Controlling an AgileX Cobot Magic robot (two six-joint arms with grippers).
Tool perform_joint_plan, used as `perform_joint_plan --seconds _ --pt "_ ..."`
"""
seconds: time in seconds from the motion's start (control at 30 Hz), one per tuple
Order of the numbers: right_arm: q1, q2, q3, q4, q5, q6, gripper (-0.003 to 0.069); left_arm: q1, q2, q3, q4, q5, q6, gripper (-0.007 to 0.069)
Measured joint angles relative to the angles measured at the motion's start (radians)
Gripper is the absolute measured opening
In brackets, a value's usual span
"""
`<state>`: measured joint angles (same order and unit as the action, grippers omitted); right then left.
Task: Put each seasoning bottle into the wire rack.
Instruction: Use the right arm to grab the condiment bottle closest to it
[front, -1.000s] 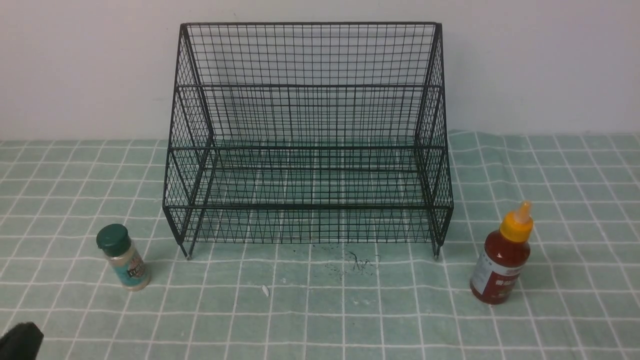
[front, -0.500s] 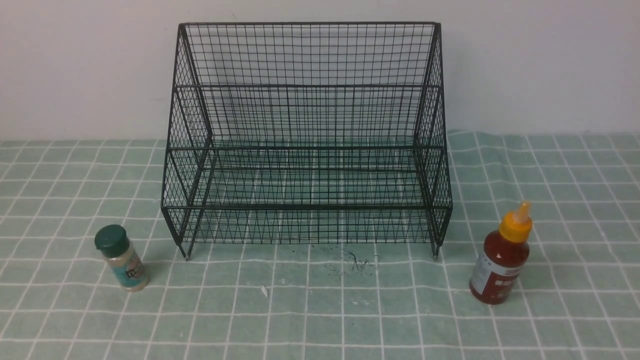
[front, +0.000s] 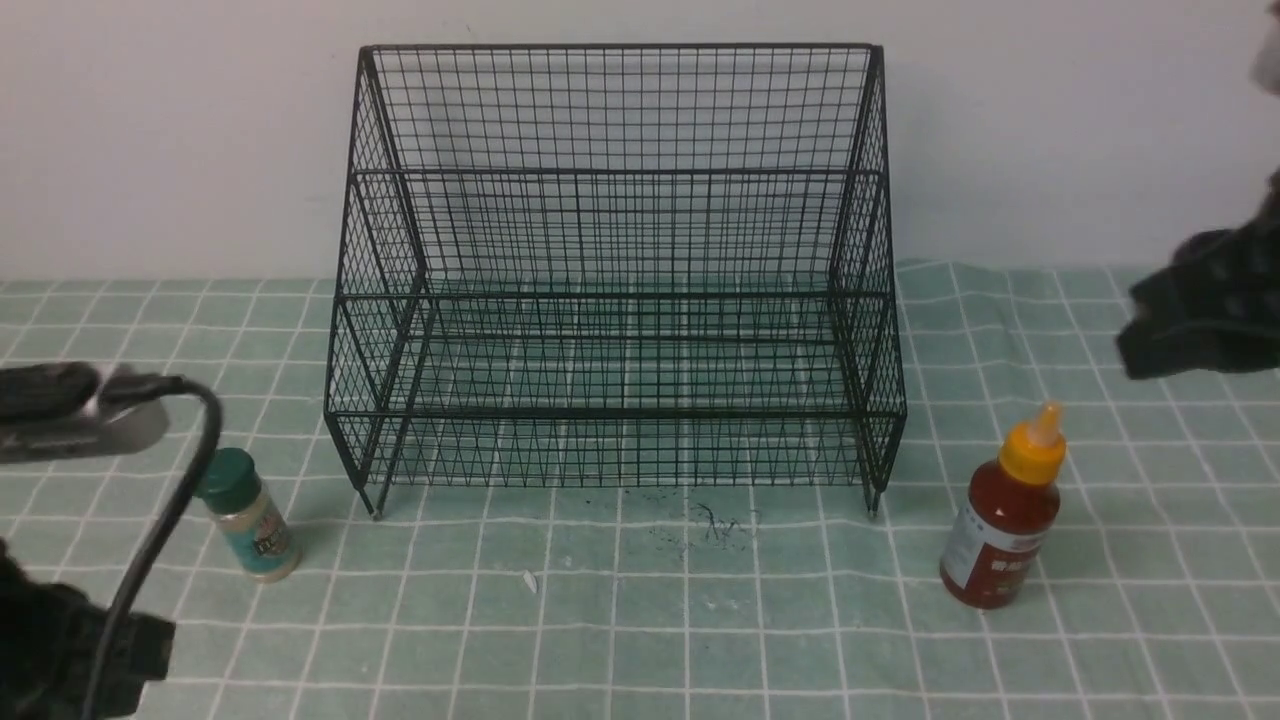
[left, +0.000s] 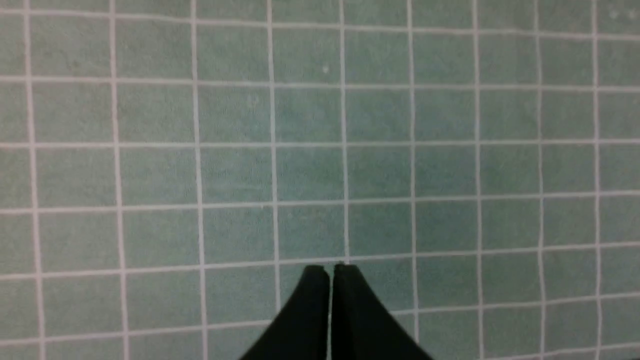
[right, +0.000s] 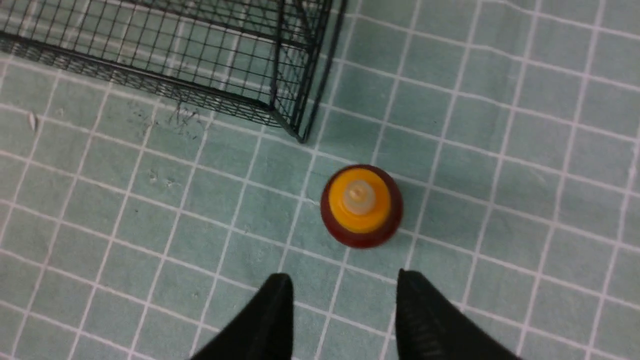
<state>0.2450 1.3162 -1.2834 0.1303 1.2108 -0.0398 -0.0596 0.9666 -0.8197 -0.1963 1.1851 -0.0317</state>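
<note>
**Rack.** We find the wire rack (front: 615, 412) standing on its short legs at the back middle of the bench (front: 640, 650), close to the pale wall.

**Bottles.** Both stand upright on the bench's green chequered cloth, outside the rack.
- The shaker jar (front: 248, 520), with green cap and teal label, is near the rack's front left leg and apart from it.
- The sauce bottle (front: 1005, 520), dark red with a yellow nozzle cap, is off the rack's front right corner, also apart from it.

**Left side.** The left arm (front: 70, 415) shows at the left edge of the front view. Its black cable (front: 170, 500) loops down across the left edge of the jar's cap. The left pincer (left: 330, 272) has its fingers pressed together with only a hairline slit between them. It grips nothing and is over bare cloth.

**Right side.** The right arm (front: 1200, 310) shows blurred at the right edge of the front view, higher than the sauce bottle. The right pincer (right: 340, 282) has its fingers apart. In the right wrist view the bottle lies just beyond the fingertips, seen from above. It is not between the fingers and they do not touch it.

**Other.** We note dark specks (front: 700, 525) on the cloth just before the rack's front rail.
</note>
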Motion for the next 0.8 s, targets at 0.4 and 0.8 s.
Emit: perform_joint_plan --seconds 0.4,0.8 --pt "0.037 0.32 -0.002 -0.071 -0.128 0.032 0.055 0.0 0.142 -0.022 0.001 -0.015 0.057 -0.0006" --pt "0.042 0.266 0.001 -0.035 0.018 -0.017 0.029 0.0 0.107 -0.022 0.01 -0.015 0.064 -0.0006"
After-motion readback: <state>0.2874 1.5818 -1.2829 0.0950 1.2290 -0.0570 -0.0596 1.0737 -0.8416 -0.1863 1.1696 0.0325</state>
